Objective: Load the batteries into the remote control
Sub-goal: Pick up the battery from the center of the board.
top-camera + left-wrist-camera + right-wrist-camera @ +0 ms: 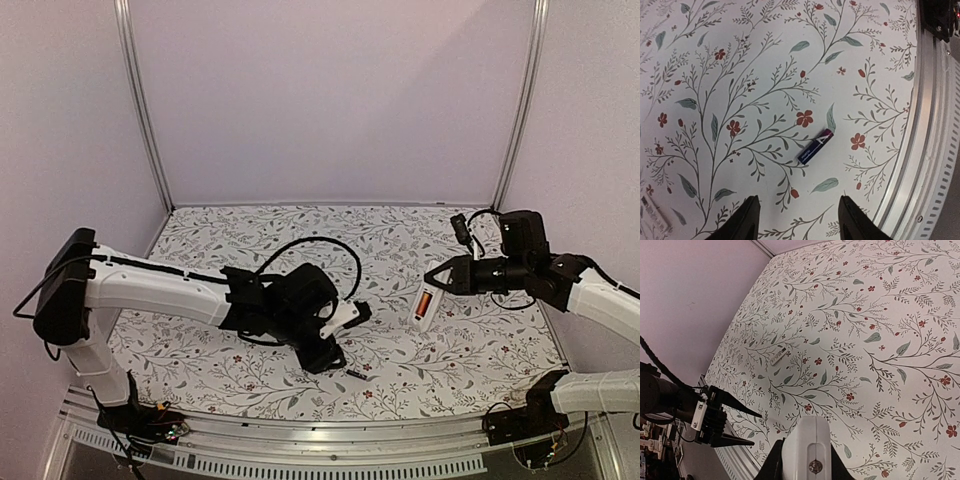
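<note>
While right fingers (770,467) clamp the remote control (807,450), left fingers (747,217) gape near the dark battery (815,146) — print illegible.

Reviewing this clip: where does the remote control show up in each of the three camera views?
Top external: the remote control sits right of centre, held by the right gripper.
Left wrist: not in it.
Right wrist: bottom centre, seen end-on between that gripper's own fingers.
Shared landmark: the left gripper, visible in all three views.
</note>
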{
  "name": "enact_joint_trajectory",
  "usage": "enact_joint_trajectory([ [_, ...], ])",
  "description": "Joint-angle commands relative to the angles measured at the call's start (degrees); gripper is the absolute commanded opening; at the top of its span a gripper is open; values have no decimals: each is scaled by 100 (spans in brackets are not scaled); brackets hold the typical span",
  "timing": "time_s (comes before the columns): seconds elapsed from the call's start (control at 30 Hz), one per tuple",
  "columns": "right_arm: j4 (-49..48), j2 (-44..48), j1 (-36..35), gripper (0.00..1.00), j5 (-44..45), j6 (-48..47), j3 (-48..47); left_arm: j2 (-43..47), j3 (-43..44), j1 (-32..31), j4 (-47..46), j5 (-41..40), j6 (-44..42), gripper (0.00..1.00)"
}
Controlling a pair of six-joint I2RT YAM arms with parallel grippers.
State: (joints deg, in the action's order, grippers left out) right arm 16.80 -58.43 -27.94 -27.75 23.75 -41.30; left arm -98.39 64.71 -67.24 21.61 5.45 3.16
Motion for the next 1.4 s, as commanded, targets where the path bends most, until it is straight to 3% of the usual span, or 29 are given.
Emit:
enact_joint_trajectory([
  [0.0,104,115,78,0,12,-29,74,-307,145,-291,371,-199,1061,51],
  [0.17,244,17,81,0,167,-86,136,-563,260,-535,467,-599,3001,54],
  [0.4,390,143,162,0,473,-60,151,-580,857,-840,1010,-2166,5151,61],
  [0.7,561,-6,227,0,730,0,201,-1549,2133,-1136,2287,-2437,7223,54],
  [1.03,721,364,271,0,718,-25,209,-2328,3071,-1328,3070,-2482,8564,51],
  [1.37,829,521,263,0,742,-142,202,-2855,3756,-1242,3332,-2560,8555,54],
])
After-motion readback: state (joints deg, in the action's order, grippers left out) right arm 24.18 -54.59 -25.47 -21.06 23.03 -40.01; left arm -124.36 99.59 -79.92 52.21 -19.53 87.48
